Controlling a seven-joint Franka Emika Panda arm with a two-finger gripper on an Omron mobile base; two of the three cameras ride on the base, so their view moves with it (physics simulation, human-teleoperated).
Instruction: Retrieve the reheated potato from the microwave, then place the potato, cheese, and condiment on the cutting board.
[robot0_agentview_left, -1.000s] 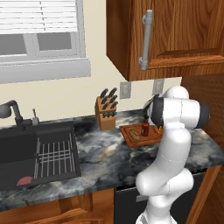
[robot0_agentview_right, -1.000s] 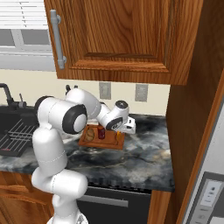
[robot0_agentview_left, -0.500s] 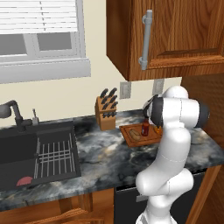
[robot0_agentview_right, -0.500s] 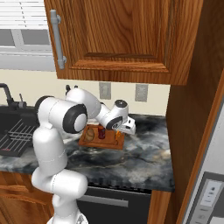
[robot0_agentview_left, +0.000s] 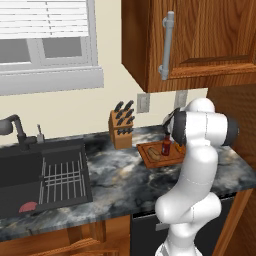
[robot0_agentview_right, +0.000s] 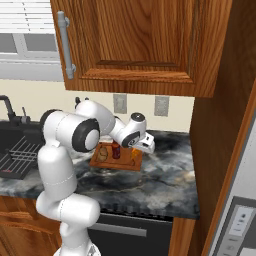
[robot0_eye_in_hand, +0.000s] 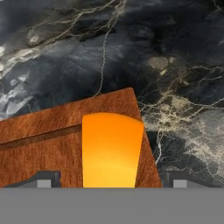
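Left base view: board (robot0_agentview_left: 156, 156) beside knife block (robot0_agentview_left: 121, 128), carrying potato (robot0_agentview_left: 155, 154) and condiment (robot0_agentview_left: 166, 145).

Right base view: gripper (robot0_agentview_right: 138, 150) at the board's right edge; open counter (robot0_agentview_right: 170, 170) beyond.

Hand view: cheese (robot0_eye_in_hand: 111, 151) near the board's corner, between spread fingertips (robot0_eye_in_hand: 43, 180); contact unclear.

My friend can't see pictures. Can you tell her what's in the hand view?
An orange cheese wedge sits on the corner of a reddish-brown cutting board, between the gripper's two spread fingertips. Dark marbled counter lies beyond.
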